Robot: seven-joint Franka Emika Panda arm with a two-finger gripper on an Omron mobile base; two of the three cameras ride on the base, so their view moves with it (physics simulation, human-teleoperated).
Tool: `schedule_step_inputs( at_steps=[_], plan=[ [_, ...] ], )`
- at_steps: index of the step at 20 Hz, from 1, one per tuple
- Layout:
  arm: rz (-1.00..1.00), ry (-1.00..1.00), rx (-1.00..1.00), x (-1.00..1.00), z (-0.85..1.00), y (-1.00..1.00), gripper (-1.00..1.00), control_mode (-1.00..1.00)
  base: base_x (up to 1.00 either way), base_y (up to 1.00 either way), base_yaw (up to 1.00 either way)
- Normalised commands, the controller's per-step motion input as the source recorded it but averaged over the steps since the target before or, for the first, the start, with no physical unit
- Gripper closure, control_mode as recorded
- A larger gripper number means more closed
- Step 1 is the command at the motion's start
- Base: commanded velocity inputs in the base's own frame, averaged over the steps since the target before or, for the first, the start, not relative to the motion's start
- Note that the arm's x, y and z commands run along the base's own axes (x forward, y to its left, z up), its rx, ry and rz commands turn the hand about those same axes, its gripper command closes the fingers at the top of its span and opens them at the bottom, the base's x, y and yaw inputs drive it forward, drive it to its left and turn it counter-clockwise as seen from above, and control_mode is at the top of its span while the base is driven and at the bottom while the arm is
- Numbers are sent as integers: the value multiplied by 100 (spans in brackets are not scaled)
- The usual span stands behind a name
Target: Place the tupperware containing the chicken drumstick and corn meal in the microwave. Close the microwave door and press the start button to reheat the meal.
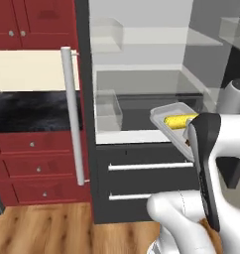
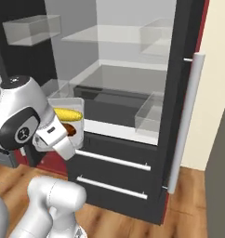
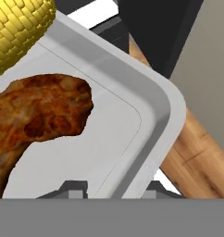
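One tupperware sits at the centre of the hand view, and in it lie one corn cob at the upper left and one chicken drumstick at the left, the two close together. The claw at the bottom edge is clamped on the tray's near rim, one finger inside the wall and the other outside it. In the left base view the tray hangs at the right of centre, tilted, in front of an open black appliance with clear shelves, two pale-barred drawers and three clear bins. One long grey bar handle stands upright on its open door at the left. The white arm rises from the lower left of the right base view, its wrist bent forward and holding the tray level with the lowest shelf.
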Motion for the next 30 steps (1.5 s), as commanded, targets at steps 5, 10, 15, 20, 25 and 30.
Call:
schedule_step_inputs(
  at_steps=[5, 10, 15, 20, 25, 30],
  plan=[
    [0, 0, 0, 0, 0, 0, 100, 100, -3, 35, 50],
    [0, 0, 0, 0, 0, 0, 100, 100, 0, 48, 51],
    [0, 0, 0, 0, 0, 0, 100, 100, 18, 65, 51],
    [0, 0, 0, 0, 0, 0, 100, 100, 48, 64, 48],
    [0, 0, 0, 0, 0, 0, 100, 100, 81, 43, 39],
    [0, 0, 0, 0, 0, 0, 100, 100, 93, 9, 10]
  ],
)
